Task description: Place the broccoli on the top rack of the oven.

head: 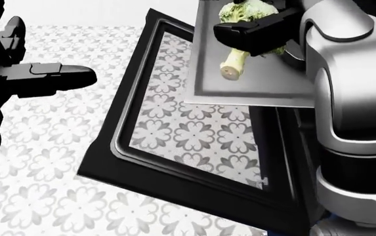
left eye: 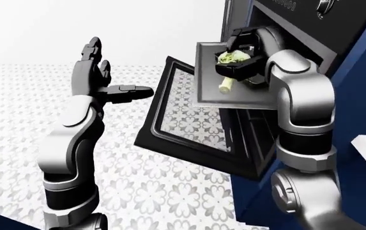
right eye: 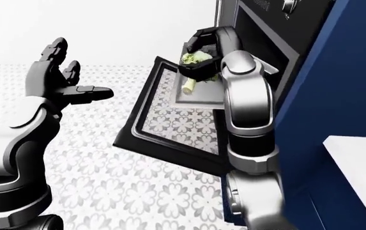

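No legible text, labels, brands, numbers or signs in any view. One candidate only: a short row of pale marks on the dark oven control panel (left eye: 285, 4), at about 1 o'clock in the left-eye view, cut by the top edge and too small and blurred to read. The same panel in the right-eye view shows only a faint pale smear at 12 to 1 o'clock, also unreadable. Head view: no lettering on any surface shown.
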